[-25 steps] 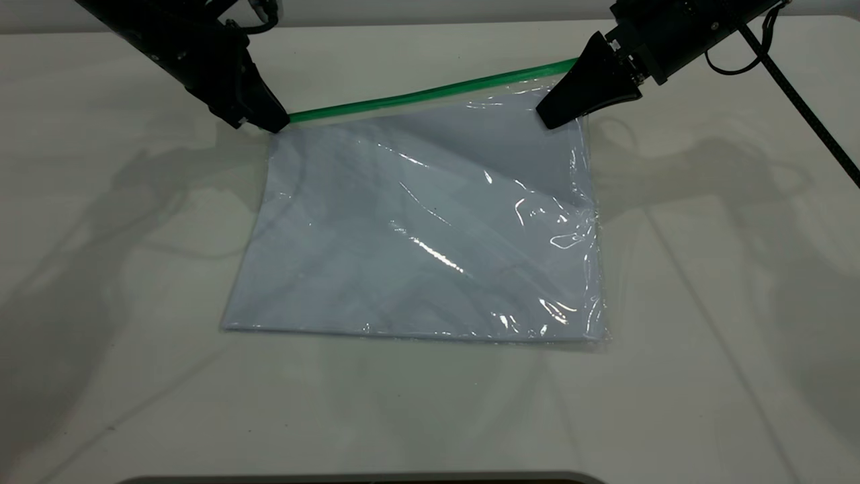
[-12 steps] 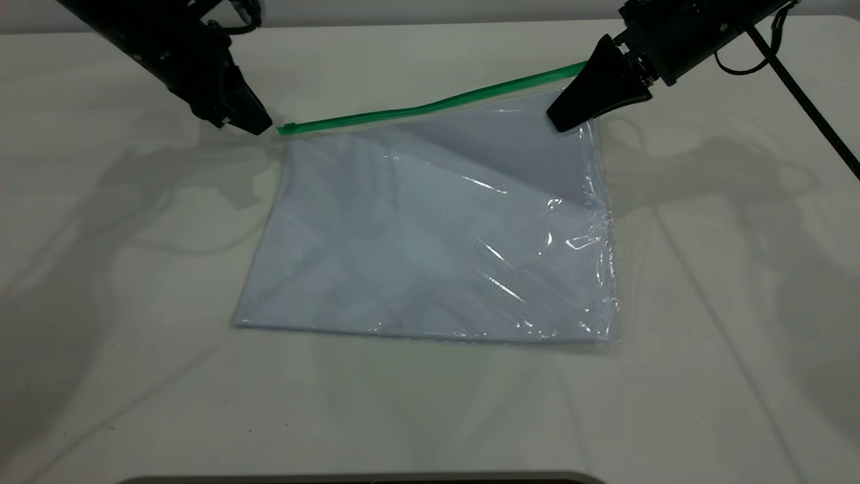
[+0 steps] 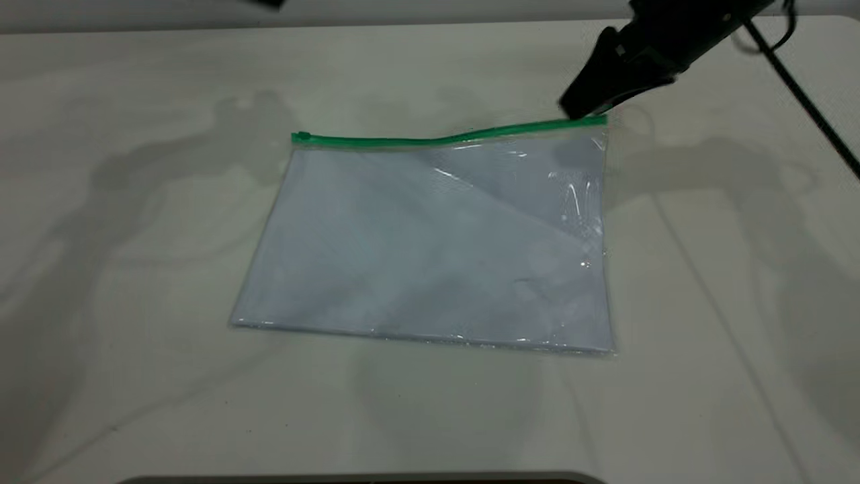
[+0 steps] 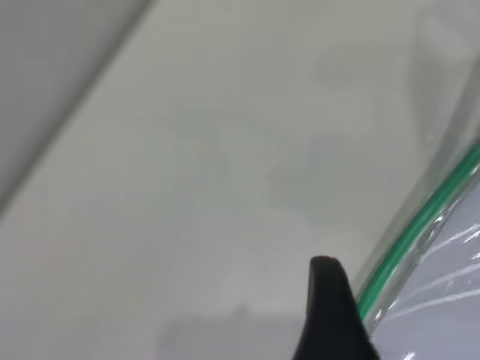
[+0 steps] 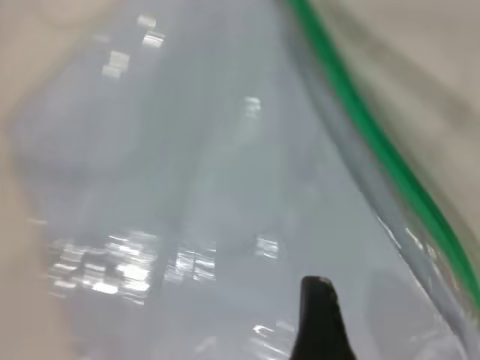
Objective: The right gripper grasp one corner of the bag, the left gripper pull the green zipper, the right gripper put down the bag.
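Observation:
The bag (image 3: 430,242), a clear pouch with pale blue-white sheets inside, lies flat on the table. The green zipper (image 3: 443,139) runs along its far edge, with the slider tab (image 3: 300,137) at the far left corner. My right gripper (image 3: 583,107) hovers just above the far right corner, open and holding nothing. In the right wrist view one black fingertip (image 5: 318,300) hangs over the bag (image 5: 195,187), with the green zipper (image 5: 375,146) beside it. My left gripper (image 4: 326,281) has risen well above the bag's far left corner. The green zipper (image 4: 416,229) shows just beside it.
The white table (image 3: 134,269) stretches bare on every side of the bag. A black cable (image 3: 806,101) slants down from the right arm at the far right. A dark edge (image 3: 363,478) shows along the near rim.
The left gripper let go of the slider and pulled away up and left, nearly out of the exterior view. The bag's raised right corner dropped from the right gripper, and the bag now lies flat.

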Robot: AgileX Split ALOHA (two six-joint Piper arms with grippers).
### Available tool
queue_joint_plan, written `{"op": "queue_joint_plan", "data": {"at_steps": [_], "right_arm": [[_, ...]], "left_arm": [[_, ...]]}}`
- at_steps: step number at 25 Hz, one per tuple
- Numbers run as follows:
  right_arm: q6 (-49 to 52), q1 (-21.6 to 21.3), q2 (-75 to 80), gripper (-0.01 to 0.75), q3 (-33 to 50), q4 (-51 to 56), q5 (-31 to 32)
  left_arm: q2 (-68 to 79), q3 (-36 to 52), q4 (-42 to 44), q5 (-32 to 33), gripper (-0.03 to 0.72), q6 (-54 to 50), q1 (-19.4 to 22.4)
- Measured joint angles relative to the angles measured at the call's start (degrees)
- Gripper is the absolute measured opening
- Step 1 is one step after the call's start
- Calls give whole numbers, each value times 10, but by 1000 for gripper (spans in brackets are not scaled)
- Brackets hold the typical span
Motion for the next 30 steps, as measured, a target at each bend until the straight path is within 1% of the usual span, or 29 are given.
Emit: {"op": "queue_joint_plan", "data": {"at_steps": [3, 5, 7, 10, 15, 17, 19, 22, 26, 30], "right_arm": [[67, 0, -47, 573, 1, -99, -46], [119, -1, -87, 569, 1, -148, -46], [162, 2, -136, 560, 1, -188, -32], [222, 15, -213, 539, 1, -234, 10], [334, 37, -363, 495, 1, -300, 102], [385, 39, -419, 482, 1, -318, 145], [427, 42, -470, 475, 2, -336, 198], [486, 43, -541, 462, 9, -353, 223], [550, 43, -632, 456, 66, -371, 223], [576, 43, -742, 456, 183, -391, 223]], "left_arm": [[-49, 0, 6, 15, 559, -37, -8], [-82, 0, 17, 30, 559, -70, -12], [-118, 0, 41, 51, 559, -111, -15], [-187, 0, 114, 87, 556, -194, -25], [-308, 0, 259, 159, 556, -390, -33], [-364, 0, 323, 207, 555, -478, -33], [-407, 0, 386, 258, 555, -538, -33], [-462, 1, 449, 330, 555, -619, -33], [-525, 3, 496, 331, 555, -700, -33], [-597, 55, 497, 331, 555, -738, -33]]}}
